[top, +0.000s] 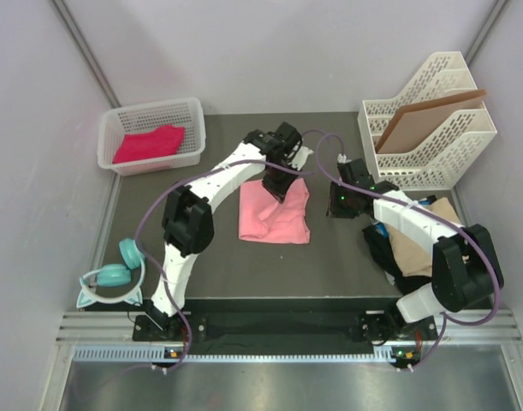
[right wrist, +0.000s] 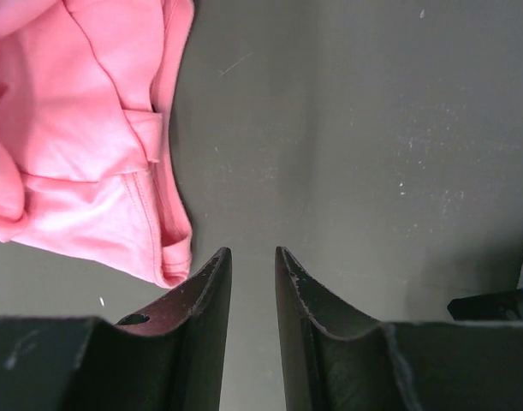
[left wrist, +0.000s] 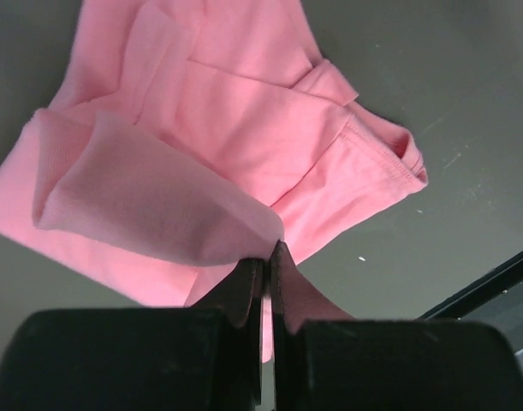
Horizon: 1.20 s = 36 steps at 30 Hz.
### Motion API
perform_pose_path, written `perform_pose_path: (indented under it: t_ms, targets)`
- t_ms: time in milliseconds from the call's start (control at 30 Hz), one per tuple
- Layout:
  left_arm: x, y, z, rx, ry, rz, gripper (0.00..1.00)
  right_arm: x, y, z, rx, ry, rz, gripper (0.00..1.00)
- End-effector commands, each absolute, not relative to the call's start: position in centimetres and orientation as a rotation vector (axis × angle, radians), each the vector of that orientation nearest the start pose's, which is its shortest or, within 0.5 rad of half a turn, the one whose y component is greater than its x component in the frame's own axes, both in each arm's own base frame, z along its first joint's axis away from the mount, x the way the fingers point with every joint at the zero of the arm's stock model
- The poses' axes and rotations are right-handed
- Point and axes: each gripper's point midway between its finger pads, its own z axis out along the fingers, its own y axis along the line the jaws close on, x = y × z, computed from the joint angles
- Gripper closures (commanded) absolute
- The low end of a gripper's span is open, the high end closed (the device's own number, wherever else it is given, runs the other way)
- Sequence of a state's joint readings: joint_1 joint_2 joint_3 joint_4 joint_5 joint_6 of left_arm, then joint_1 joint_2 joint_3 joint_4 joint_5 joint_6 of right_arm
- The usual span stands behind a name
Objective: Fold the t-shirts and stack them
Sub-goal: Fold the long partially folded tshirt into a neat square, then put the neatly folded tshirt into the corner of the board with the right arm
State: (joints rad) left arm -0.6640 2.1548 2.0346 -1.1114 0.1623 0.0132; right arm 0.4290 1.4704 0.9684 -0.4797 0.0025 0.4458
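The left gripper (left wrist: 267,257) is pinched shut on a raised fold of the salmon pink t-shirt (left wrist: 244,128). The shirt lies part-folded in the middle of the dark table (top: 329,265), with one layer lifted off the rest. The hold sits on a thin edge of cloth right at the fingertips, so the fold could slip out if the arm pulls fast or sideways. A drag along the table could also bunch the lower layers and spoil the fold.

The right gripper (right wrist: 252,257) hangs just beside the shirt's hemmed corner, over bare table, jaws part open and holding nothing. It pins no cloth, so the whole shirt may shift with the left arm's pull.

Farther out, the magenta-pink shirt (top: 150,143) lies in the white basket (top: 154,105). A heap of tan and black shirts (top: 415,253) lies under the right arm, where the arm could snag it.
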Motion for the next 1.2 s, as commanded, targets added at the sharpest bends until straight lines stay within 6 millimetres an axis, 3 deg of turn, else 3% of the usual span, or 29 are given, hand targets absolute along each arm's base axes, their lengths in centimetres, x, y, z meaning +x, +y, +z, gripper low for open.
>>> perform_pose_path:
  t_ms: [0,200,267,333,367,400,467,533,633,733,767,833,867,900,933,967,1033,1067,1167]
  targets:
    - [34.5,-32.4,11.6,1.013,2.661,-0.362,0.99,31.2,16.0,10.3,0.014,2.511,0.356,0.72]
    - [33.7,-34.9,12.6,1.01,2.656,-0.497,0.88,30.7,15.8,10.3,0.026,2.51,0.358,0.72]
    - [33.1,-35.7,13.2,1.024,2.649,-0.572,0.72,30.5,15.6,10.2,0.038,2.509,0.356,0.72]
    - [32.9,-36.0,13.7,1.026,2.638,-0.611,0.5,30.4,15.5,10.4,0.046,2.499,0.357,0.71]
    - [32.8,-36.5,14.5,1.032,2.62,-0.653,0.33,30.4,15.4,10.4,0.053,2.497,0.354,0.71]
    - [32.6,-36.6,14.6,1.035,2.62,-0.668,0.25,30.2,15.4,10.4,0.056,2.497,0.354,0.7]
    - [32.6,-36.9,15.5,1.036,2.599,-0.691,0.05,30.1,15.3,10.6,0.06,2.491,0.358,0.6]
    - [32.7,-36.7,15.8,1.031,2.596,-0.688,0.04,29.9,15.3,10.8,0.064,2.488,0.361,0.6]
    - [34.1,-35.0,17.3,0.953,2.582,-0.694,0.04,29.9,15.6,11.3,0.071,2.476,0.394,0.6]
    - [36.4,-31.4,18.7,0.804,2.587,-0.733,0.04,30.1,17.0,12.0,0.052,2.47,0.466,0.6]
    - [37.6,-28.6,18.7,0.712,2.609,-0.734,0.05,30.1,17.5,12.1,0.043,2.473,0.493,0.6]
    - [38.5,-25.9,18.8,0.615,2.617,-0.769,0.06,30.6,18.7,12.5,0.028,2.463,0.539,0.59]
    - [39.6,-22.9,18.8,0.518,2.615,-0.766,0.06,30.6,19.4,12.7,0.015,2.463,0.579,0.59]
    - [39.9,-21.4,18.8,0.476,2.609,-0.778,0.06,31.0,19.9,12.5,0.011,2.47,0.595,0.59]
    - [40.2,-18.7,17.7,0.394,2.635,-0.781,0.06,31.1,20.4,12.4,0.006,2.475,0.614,0.59]
    - [40.2,-18.0,18.9,0.393,2.577,-0.803,0.06,31.4,21.0,12.4,-0.005,2.474,0.645,0.59]
    - [39.6,-16.3,17.6,0.396,2.594,-0.764,0.07,32.2,21.9,11.6,-0.011,2.5,0.667,0.56]
    - [39.2,-15.9,17.8,0.4,2.589,-0.73,0.07,32.4,22.4,11.4,-0.023,2.508,0.687,0.54]
    - [37.6,-15.7,16.8,0.472,2.604,-0.735,0.09,33.6,24.2,10.7,-0.054,2.526,0.773,0.51]
